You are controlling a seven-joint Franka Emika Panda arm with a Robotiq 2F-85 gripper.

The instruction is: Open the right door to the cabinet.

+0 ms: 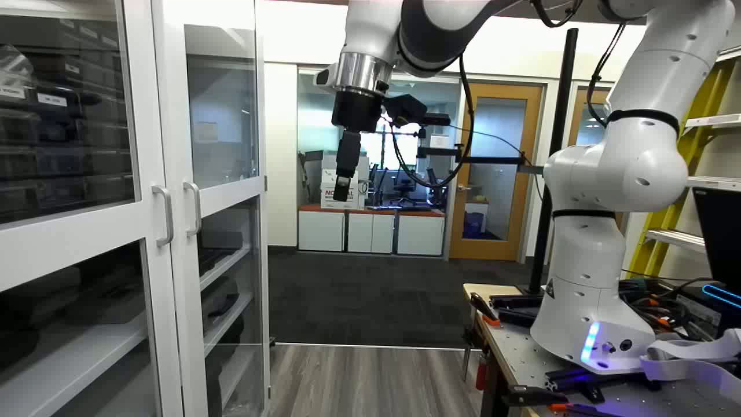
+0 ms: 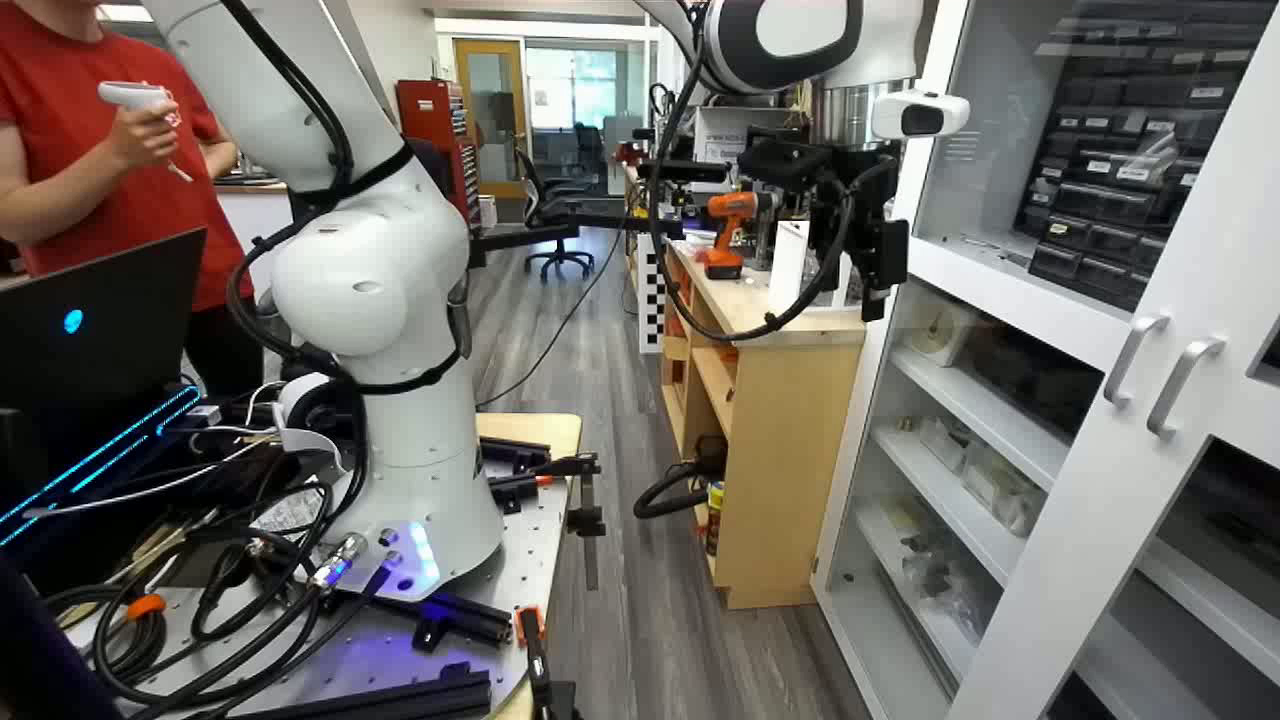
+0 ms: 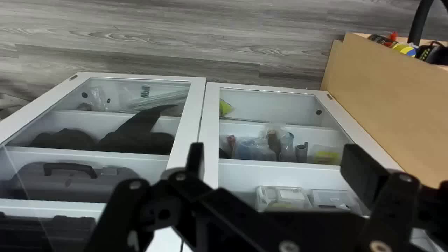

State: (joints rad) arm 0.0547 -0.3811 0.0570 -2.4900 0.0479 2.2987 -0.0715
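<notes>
The white cabinet has two glass doors, both shut. The right door [image 1: 173, 324] also shows in an exterior view [image 2: 1110, 600] and at the left of the wrist view [image 3: 175, 154], which looks upside down. Its vertical metal handle [image 1: 194, 208] also shows in an exterior view [image 2: 1185, 385]. The left door [image 1: 151, 260] has its own handle [image 1: 164, 215] beside it. My gripper [image 3: 274, 157] is open and empty, its fingers spread in front of the left door's glass in the wrist view. In both exterior views the gripper [image 1: 341, 188] [image 2: 880, 290] points down, apart from the handles.
A wooden workbench [image 2: 780, 480] with an orange drill [image 2: 730, 235] stands against the cabinet's left side. The robot's table [image 2: 540, 440] bears cables and clamps. A person in red [image 2: 100, 180] holds a controller behind the robot. A cable [image 1: 437, 184] loops below my arm.
</notes>
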